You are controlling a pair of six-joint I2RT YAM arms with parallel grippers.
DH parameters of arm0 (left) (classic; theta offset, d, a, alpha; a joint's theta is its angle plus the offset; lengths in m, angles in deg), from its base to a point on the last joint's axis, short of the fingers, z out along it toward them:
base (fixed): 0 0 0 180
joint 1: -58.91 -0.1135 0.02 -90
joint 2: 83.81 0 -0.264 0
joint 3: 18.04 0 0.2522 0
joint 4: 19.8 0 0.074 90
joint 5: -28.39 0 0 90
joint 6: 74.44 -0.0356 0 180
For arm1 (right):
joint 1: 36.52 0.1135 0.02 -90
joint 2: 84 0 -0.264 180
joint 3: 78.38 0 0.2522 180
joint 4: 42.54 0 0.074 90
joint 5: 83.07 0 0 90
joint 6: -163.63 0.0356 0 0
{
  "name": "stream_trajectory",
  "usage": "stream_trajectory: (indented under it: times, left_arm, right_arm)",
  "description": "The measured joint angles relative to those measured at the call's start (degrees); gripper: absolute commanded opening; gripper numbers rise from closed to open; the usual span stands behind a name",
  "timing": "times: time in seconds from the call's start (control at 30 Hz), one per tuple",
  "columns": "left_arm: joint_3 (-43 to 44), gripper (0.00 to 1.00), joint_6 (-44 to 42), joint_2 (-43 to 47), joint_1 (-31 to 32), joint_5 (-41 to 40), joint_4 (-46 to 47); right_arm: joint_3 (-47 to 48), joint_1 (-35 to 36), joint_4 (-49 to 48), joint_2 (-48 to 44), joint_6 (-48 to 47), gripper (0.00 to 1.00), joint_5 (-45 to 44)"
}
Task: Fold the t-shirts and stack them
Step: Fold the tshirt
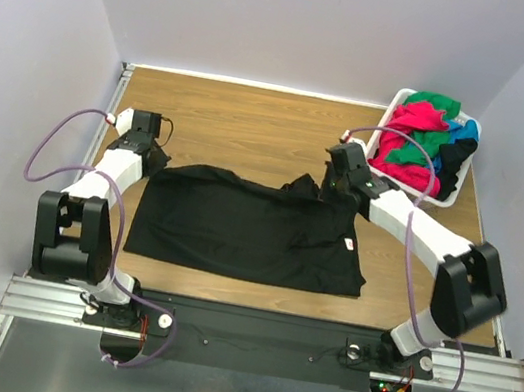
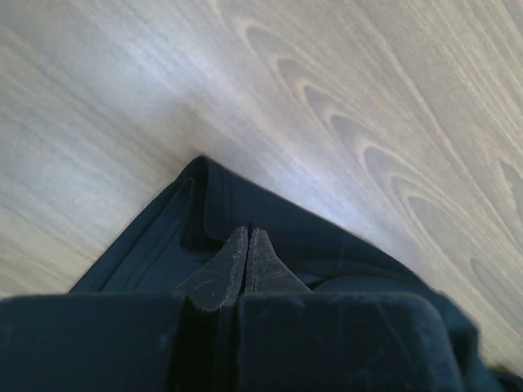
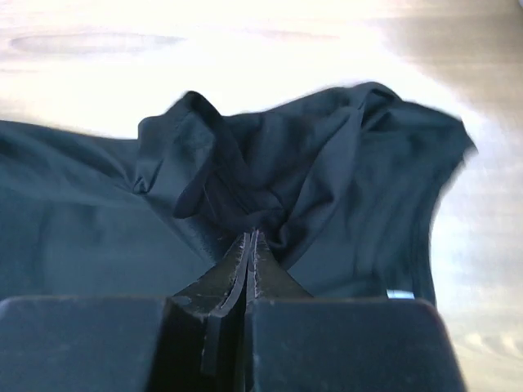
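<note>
top external view gives us the wooden tabletop [image 1: 255,119] first, and most of its near half is covered by the black t-shirt [image 1: 246,229], spread mostly flat with its long side running left to right. its far right corner is bunched and lifted into a peak, while the far left corner is drawn out to a point. at the far right corner of the tabletop stands the white basket [image 1: 398,100], heaped with the other t-shirts [image 1: 423,133] in pink-red, green, blue and black, well apart from the spread shirt.

the left end effector [image 1: 155,157] sits at that drawn-out left corner. from the left wrist its fingers are pressed together [image 2: 249,237] with the hemmed corner of dark cloth just under and beyond the tips, so we judge it closed on the shirt's edge. the right end effector [image 1: 338,181] is at the bunched peak; the right wrist shows its fingers closed [image 3: 251,238] with folds of black cloth gathered right at the tips, which we read as a pinch on the fabric. a small white label [image 1: 347,244] lies near the right edge.

we judge the step in hand to be straightening the shirt before the first fold. to do it well, we would draw the two held corners apart evenly, so the far edge goes taut and the gathered folds on the right fall out, then lay that edge down straight before letting go.
</note>
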Motion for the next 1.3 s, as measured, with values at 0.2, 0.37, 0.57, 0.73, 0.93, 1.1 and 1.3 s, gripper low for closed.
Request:
stream_trajectory:
  times: [0.2,0.37,0.57,0.73,0.93,1.1,1.3]
  left_arm:
    - [-6.34,0.00,1.90,4.83,0.44,-0.20,0.04]
    - [-9.75,0.00,3.34,7.10,1.27,-0.46,-0.76]
    - [-11.15,0.00,4.74,7.19,1.25,-1.38,-1.60]
    - [-10.88,0.00,5.27,6.93,1.25,-2.64,-2.21]
    - [-3.32,0.00,5.16,4.07,1.22,-3.74,-5.31]
    - [2.89,0.00,4.94,4.02,1.22,-3.93,-5.53]
    - [3.56,0.00,4.52,3.87,1.20,-4.74,-5.84]
  right_arm:
    - [-8.90,0.57,-0.46,-12.44,1.97,0.00,1.14]
    - [-14.78,0.63,-1.53,-18.49,3.72,0.00,3.65]
    - [-22.14,2.01,-1.18,-21.62,6.40,0.00,5.42]
    - [-26.75,2.84,-1.14,-26.27,8.11,0.00,7.61]
    - [-28.59,2.86,-0.94,-28.09,8.81,0.00,8.59]
    - [-26.14,2.89,-0.83,-28.24,8.33,0.00,8.09]
    - [-23.04,2.91,-1.77,-25.90,7.82,0.00,8.35]
